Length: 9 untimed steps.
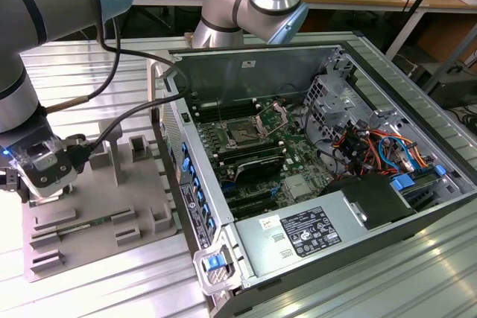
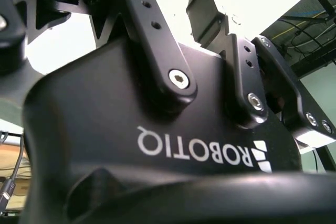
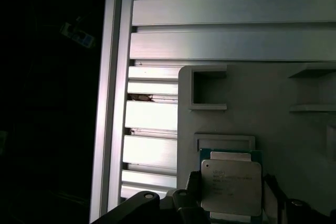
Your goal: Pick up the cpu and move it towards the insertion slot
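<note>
The cpu [image 3: 231,186], a small square chip with a pale metal top and a green edge, is held in my gripper above the grey tray [image 3: 294,140]. My gripper [image 3: 231,209] is low over it and grips the chip from both sides. In the exterior view my gripper [image 1: 39,184] hangs just above the near-left part of the grey tray [image 1: 104,214], at the exterior view's left, and hides the chip there. The insertion slot [image 1: 243,134], a dark square socket with its metal bracket raised, sits on the green board inside the open computer case, near the exterior view's middle.
The open case [image 1: 313,154] stands on a ribbed aluminium table [image 1: 67,72], with its metal side wall [image 1: 186,184] between tray and board. Raised grey frames [image 1: 138,150] stick up from the tray. Cables [image 1: 112,121] trail from my wrist. A power supply [image 1: 305,232] fills the case's near end.
</note>
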Motion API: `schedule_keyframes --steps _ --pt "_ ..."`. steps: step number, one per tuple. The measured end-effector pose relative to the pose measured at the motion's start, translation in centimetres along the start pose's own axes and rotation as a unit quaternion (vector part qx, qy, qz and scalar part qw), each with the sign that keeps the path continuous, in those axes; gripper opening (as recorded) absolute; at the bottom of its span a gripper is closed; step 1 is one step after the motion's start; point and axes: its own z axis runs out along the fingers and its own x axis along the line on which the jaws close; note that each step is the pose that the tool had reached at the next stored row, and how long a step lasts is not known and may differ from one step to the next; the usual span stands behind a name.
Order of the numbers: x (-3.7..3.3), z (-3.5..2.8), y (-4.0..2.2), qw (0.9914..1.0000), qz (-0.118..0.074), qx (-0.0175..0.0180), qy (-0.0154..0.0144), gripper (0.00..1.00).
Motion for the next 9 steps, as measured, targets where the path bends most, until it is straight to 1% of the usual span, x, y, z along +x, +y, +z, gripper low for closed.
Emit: schedule_keyframes --steps 9 --pt "0.0 -0.42 0.02 1.0 0.0 0.0 0.0001 0.55"
